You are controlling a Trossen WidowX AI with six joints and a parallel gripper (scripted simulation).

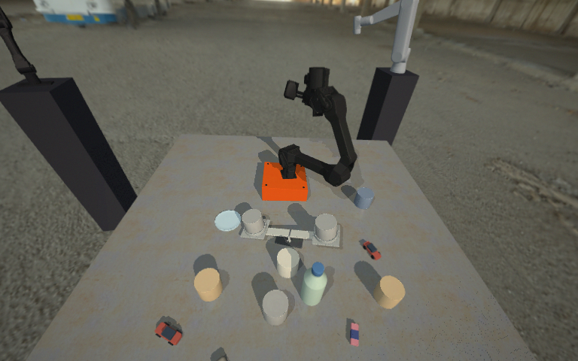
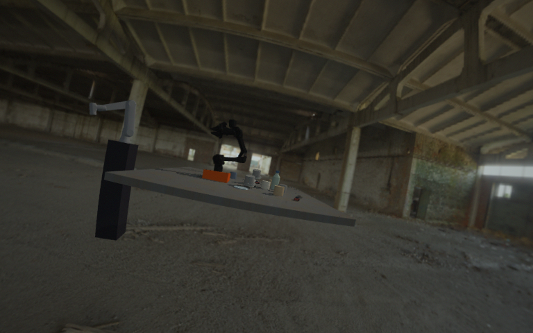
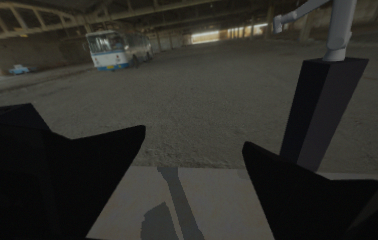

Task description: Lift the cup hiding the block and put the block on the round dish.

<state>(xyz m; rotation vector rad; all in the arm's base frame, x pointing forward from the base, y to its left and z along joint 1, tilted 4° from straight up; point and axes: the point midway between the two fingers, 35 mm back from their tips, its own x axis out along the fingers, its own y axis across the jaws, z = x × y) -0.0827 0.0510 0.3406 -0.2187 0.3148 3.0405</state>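
Nothing done yet. Nearest on the worktop [image 1: 104,290] sit spare cups, a bottle and toy cars. Behind them, the balance [image 1: 288,233]: left cup [image 1: 253,220] at 9 o'clock, right cup [image 1: 326,226] at 3, both down, block unseen. Round dish [image 1: 227,220] just left of it, bare. Farthest back, the pincer [image 3: 193,150] hangs high, fingers apart, holding nothing. Everything remains: lift, place, retreat.

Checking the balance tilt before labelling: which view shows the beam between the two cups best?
The top view: the beam lies in plain sight between both cups. The exterior view shows it too small to make out; the wrist view misses it entirely.
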